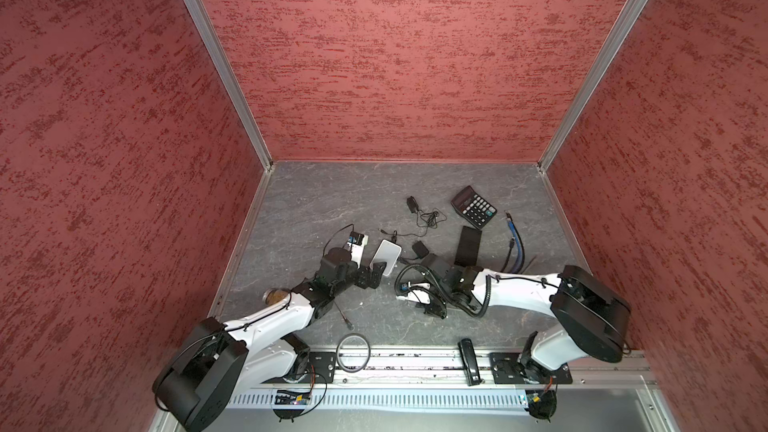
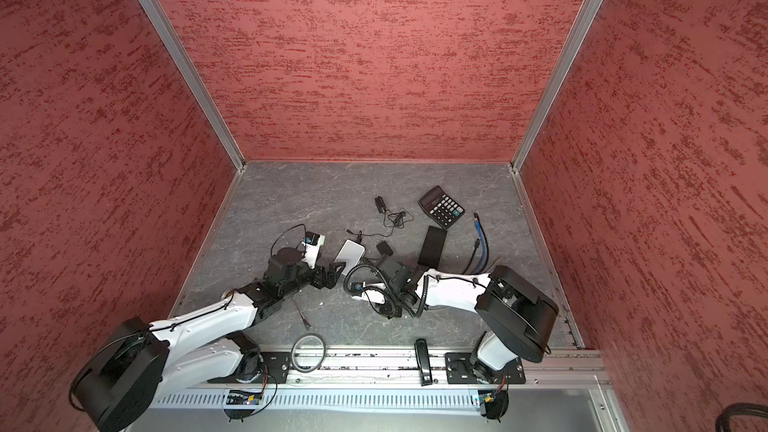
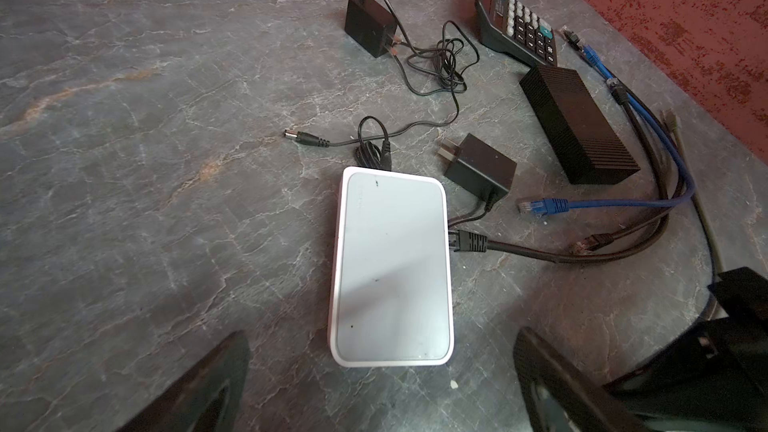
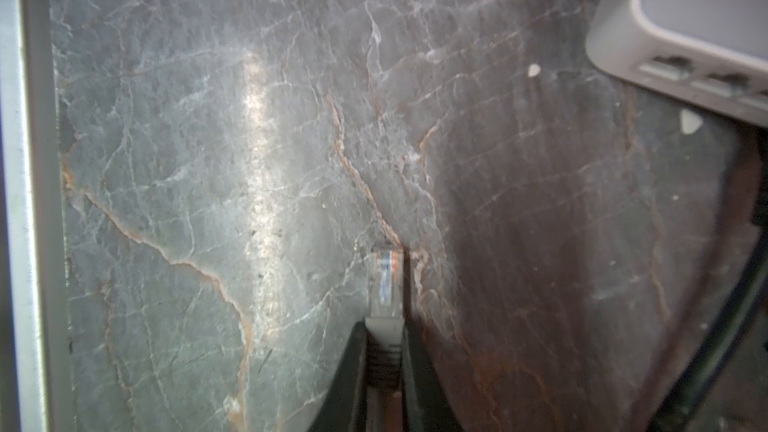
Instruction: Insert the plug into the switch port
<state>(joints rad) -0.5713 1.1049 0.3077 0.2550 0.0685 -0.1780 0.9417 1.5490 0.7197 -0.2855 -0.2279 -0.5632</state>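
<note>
Grey veined tabletop (image 1: 316, 201); red speckled walls (image 1: 395, 56) on three sides. Spread wide: left fingers (image 3: 199, 388). The right fingers (image 4: 349, 376) pinch the clear plug (image 4: 384, 280) by its boot.

Both top views look down from high over the table (image 1: 316, 201), nearly alike; left wrist view faces the network switch (image 3: 392, 268) closely; right wrist view, closer, shares its corner.

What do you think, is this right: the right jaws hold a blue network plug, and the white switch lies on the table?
Not blue: the right wrist view shows the plug between the right jaws has a clear tip and grey boot. The white switch does lie on the table.
</note>
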